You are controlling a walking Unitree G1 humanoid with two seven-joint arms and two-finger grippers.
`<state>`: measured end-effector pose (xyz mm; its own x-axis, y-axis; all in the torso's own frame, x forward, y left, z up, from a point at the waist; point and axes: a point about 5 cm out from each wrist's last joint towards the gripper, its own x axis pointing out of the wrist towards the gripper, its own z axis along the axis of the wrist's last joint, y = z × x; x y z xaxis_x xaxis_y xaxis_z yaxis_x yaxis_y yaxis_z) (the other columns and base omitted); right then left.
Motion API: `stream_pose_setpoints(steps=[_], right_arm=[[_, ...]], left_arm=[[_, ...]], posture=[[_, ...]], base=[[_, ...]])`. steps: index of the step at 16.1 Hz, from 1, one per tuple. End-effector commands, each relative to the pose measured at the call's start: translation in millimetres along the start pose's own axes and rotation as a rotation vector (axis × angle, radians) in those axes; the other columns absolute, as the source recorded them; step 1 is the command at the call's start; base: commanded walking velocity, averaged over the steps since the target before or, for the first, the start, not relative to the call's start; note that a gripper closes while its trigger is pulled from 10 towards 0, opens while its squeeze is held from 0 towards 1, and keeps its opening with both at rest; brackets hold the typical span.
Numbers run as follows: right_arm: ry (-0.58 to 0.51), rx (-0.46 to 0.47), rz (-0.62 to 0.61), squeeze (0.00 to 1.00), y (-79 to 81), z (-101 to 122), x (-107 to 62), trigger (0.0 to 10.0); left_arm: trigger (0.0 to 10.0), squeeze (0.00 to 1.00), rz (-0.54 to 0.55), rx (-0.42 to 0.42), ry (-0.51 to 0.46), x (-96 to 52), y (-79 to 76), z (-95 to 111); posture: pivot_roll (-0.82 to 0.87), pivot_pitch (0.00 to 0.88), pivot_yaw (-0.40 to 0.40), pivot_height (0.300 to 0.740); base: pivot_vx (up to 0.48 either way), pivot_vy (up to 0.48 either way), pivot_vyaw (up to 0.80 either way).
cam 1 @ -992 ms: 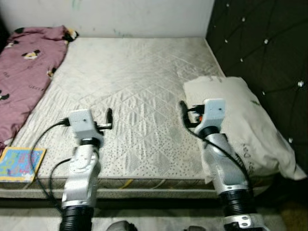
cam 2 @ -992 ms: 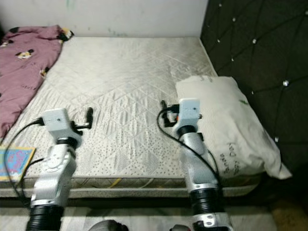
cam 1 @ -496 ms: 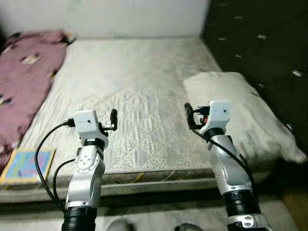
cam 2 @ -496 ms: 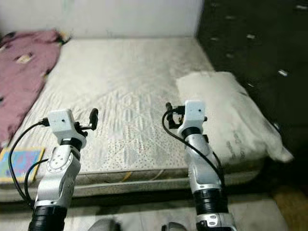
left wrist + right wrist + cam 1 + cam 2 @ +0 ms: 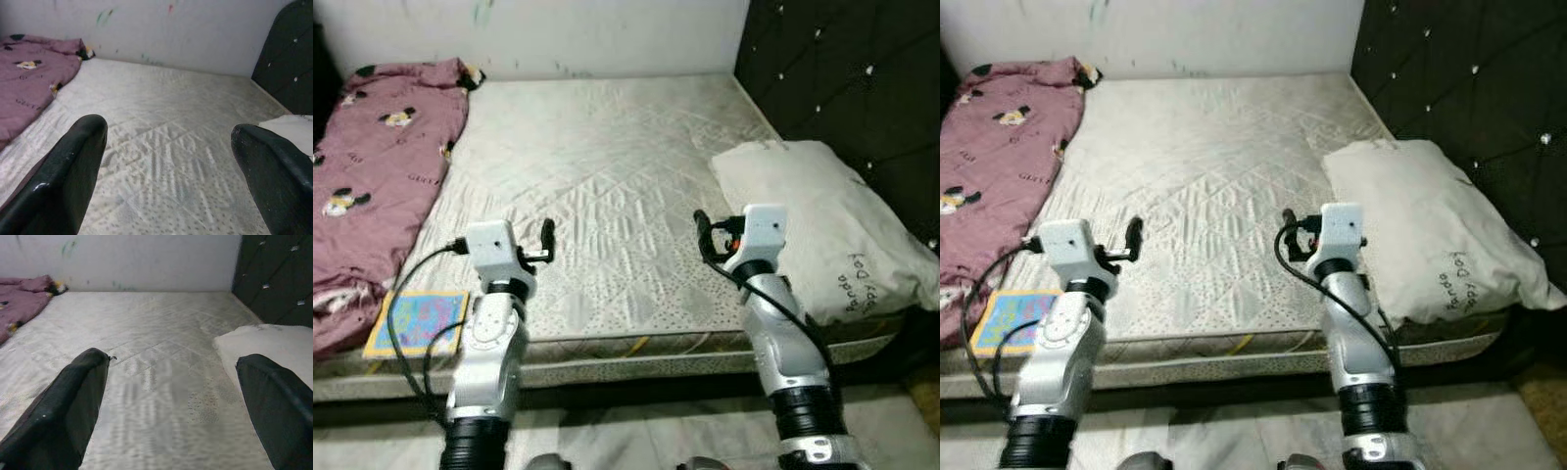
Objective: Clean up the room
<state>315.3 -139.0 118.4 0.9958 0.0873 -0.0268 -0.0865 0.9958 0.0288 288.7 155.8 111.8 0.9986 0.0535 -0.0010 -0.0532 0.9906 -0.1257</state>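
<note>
A bare quilted mattress (image 5: pixel 607 147) lies before me. On its left side is a crumpled pink blanket (image 5: pixel 372 166) with cartoon prints. A white pillow (image 5: pixel 813 220) with writing rests at the right, beside the headboard. A colourful book (image 5: pixel 419 321) lies flat at the front left edge. My left gripper (image 5: pixel 546 233) hovers open over the mattress front, with nothing between its fingers (image 5: pixel 73 166). My right gripper (image 5: pixel 702 223) is also open and empty, just left of the pillow (image 5: pixel 274 342).
A dark tufted headboard (image 5: pixel 842 69) rises along the right side. A pale wall (image 5: pixel 607 34) with small marks closes the far end. Pale floor (image 5: pixel 636 431) runs below the mattress's front edge, under my arms.
The whole picture has shifted, so the camera moved: more of the blanket and the pillow's near end show. Both arms keep the same raised pose and both grippers stay open.
</note>
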Motion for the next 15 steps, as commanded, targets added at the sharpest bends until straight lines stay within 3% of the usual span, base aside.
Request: stream_pose_setpoints(steps=[1,5,15], right_arm=[[-0.008,-0.001,0.019,0.00,6.0,2.7,2.0,10.0],[-0.003,-0.003,0.010,0.00,5.0,2.0,1.9,10.0],[0.001,-0.003,0.015,0.00,5.0,1.2,1.7,10.0]], left_arm=[[10.0,0.00,0.000,0.004,-0.025,0.0,2.3,4.5],[10.0,0.00,-0.012,-0.011,-0.037,-0.8,2.4,6.6],[10.0,0.00,-0.014,-0.009,-0.034,-1.0,2.1,5.6]], posture=[[-0.07,0.000,0.021,0.740],[-0.07,0.000,0.022,0.740],[-0.07,0.000,0.022,0.740]], base=[[0.000,0.000,0.00],[0.124,0.000,0.00],[0.305,0.000,0.00]])
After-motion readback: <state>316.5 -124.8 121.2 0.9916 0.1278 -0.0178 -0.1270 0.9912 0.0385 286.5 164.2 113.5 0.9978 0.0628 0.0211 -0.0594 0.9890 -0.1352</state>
